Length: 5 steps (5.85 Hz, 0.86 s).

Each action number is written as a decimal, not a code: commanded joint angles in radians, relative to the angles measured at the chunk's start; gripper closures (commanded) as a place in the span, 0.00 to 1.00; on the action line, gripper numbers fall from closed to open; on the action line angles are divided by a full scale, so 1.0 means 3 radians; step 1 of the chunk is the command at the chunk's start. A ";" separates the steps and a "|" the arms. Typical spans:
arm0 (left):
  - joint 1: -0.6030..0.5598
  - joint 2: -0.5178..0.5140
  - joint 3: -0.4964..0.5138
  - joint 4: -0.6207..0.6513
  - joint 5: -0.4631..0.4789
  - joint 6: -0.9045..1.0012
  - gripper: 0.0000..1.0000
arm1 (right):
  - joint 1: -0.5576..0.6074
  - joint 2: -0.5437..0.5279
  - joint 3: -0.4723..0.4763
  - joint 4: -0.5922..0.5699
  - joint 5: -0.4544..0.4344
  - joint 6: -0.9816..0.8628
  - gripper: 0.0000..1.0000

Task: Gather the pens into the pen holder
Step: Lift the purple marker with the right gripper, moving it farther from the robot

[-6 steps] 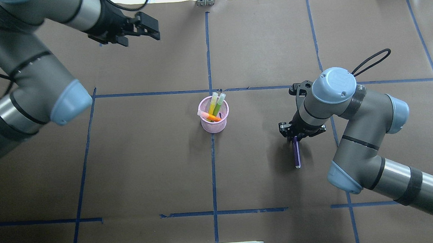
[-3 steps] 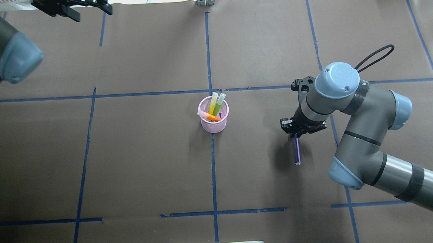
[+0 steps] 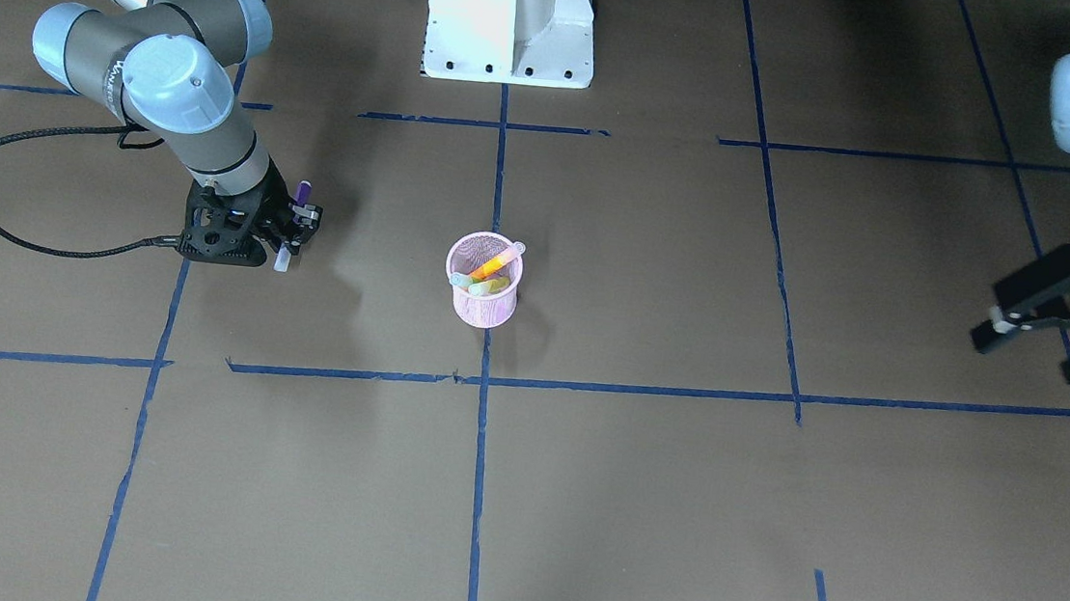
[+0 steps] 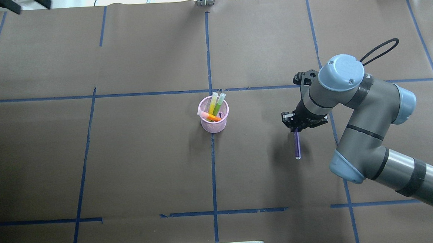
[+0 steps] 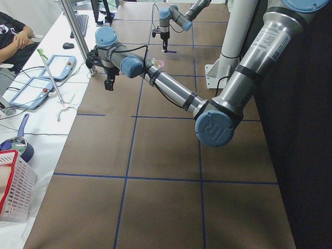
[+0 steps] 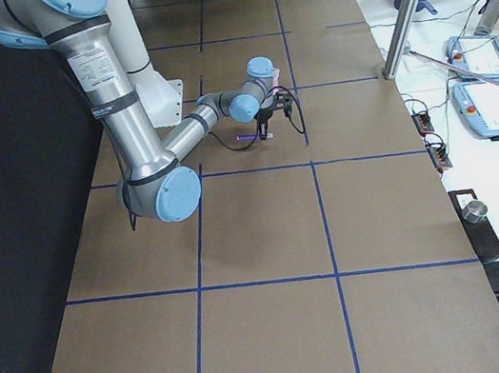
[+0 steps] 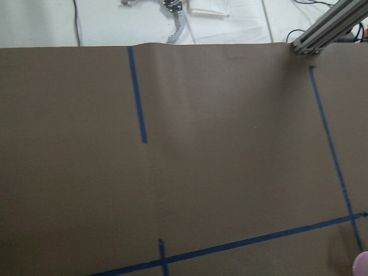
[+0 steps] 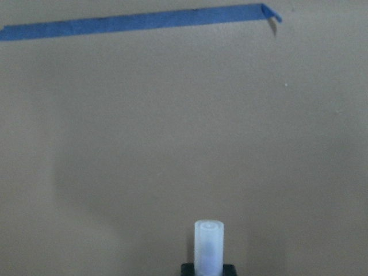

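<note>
The pink mesh pen holder (image 4: 214,122) (image 3: 481,307) stands at the table's middle and holds an orange pen (image 4: 213,117), a green pen (image 4: 219,103) and a yellow one. My right gripper (image 4: 295,127) (image 3: 285,236) is shut on the purple pen (image 4: 296,147) (image 3: 302,192), well to the holder's right in the overhead view. It holds the pen above the paper, pale cap end (image 8: 208,244) pointing level, away from my base. My left gripper (image 3: 1034,350) is open and empty near the table's far left corner, only partly in the overhead view (image 4: 14,4).
Brown paper with blue tape lines (image 4: 213,166) covers the table. A black cable (image 3: 12,187) loops from the right wrist. The robot's white base (image 3: 511,18) stands behind the holder. The holder's pink edge (image 7: 362,265) shows in the left wrist view's corner.
My left arm has swung away to the far left corner, gripper still open. My right gripper has risen a little with the purple pen and moved slightly away from the robot.
</note>
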 commanded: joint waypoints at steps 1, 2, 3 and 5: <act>-0.0390 0.0040 0.0635 0.0523 0.0024 0.1431 0.00 | 0.0016 0.0132 0.0021 0.0011 -0.0320 -0.0025 1.00; -0.0514 0.0040 0.1055 0.0494 0.0241 0.2020 0.00 | 0.0021 0.0199 0.0011 0.0016 -0.0479 -0.0076 1.00; -0.0606 0.0101 0.1363 0.0469 0.0304 0.2477 0.00 | 0.0087 0.0240 0.0011 0.0021 -0.0576 -0.0279 1.00; -0.0623 0.0599 0.1443 0.0047 0.0305 0.2686 0.00 | 0.0373 0.0307 0.0310 0.0036 -0.0938 -0.0794 1.00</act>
